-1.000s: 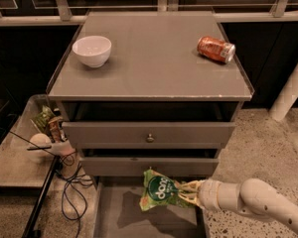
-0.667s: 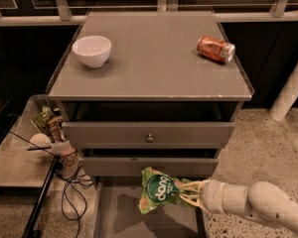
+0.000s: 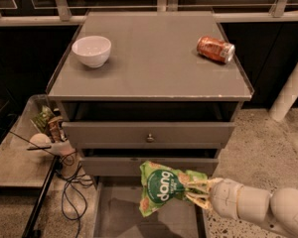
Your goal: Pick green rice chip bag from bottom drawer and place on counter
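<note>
Jaws of the gripper (image 3: 192,192) pinched the right edge of the green rice chip bag (image 3: 161,195), which hung just left of them, over the open bottom drawer (image 3: 120,217). Higher up and well apart lay the counter (image 3: 149,68), bearing a white bowl (image 3: 91,50) and an orange can (image 3: 216,49).

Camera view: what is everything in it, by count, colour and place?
green rice chip bag: one, light green, held above the bottom drawer
bottom drawer: one, grey, pulled open at the cabinet's foot
counter: one, grey, cabinet top
bowl: one, white, counter's left rear
can: one, orange, lying on counter's right rear
side table: one, tan-topped, left of cabinet, with clutter
gripper: one, whitish, lower right, fingers closed on the bag's right end
</note>
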`<state>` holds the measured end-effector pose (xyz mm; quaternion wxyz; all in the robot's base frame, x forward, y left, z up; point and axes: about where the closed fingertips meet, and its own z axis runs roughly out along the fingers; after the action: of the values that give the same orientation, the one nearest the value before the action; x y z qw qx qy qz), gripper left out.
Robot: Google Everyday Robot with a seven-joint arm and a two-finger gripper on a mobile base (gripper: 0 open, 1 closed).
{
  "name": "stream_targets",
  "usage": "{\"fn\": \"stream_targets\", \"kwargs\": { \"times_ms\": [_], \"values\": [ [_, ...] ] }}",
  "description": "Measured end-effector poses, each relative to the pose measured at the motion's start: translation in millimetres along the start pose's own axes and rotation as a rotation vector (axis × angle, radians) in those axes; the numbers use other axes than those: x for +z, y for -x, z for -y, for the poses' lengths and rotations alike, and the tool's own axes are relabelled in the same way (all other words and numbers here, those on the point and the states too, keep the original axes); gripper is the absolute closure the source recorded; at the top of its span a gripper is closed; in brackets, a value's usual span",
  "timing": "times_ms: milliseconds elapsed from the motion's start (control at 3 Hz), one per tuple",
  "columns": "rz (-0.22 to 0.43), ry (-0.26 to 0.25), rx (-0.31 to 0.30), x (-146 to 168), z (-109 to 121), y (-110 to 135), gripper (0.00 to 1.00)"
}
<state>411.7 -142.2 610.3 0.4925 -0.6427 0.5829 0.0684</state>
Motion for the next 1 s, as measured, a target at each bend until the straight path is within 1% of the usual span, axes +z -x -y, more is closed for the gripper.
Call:
{"fn": "stream_targets", "kwargs": {
  "times_ms": [333,667,1000],
  "values": [
    [-0.028,-0.023,-0.078,-17,32,30,1.0],
    [-0.07,-0.054,-0.161,-24,73,59,1.0],
    [-0.089,-0.103,-0.264,-30,130,89,1.0]
  ]
}}
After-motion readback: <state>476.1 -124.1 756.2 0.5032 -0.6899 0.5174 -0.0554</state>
